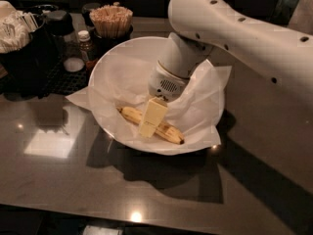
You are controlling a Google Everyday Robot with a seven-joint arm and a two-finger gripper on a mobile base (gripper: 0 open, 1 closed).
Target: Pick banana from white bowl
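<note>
The banana [168, 130] is slim, yellow and brown-speckled, and lies slanted on the crinkled paper in the front of the white bowl [105, 65]. The bowl is large and round and stands on the dark counter. My gripper [148, 128] reaches down into the bowl from the white arm at the upper right. Its pale yellow tip sits at the middle of the banana and covers part of it. The far side of the gripper is hidden behind its own body.
A cup of wooden stir sticks [111, 19], a small brown bottle [86, 44] and a black condiment caddy [27, 58] stand behind and to the left of the bowl. The paper liner [78, 98] sticks out over the bowl's left rim. The glossy counter [58, 180] stretches to the front.
</note>
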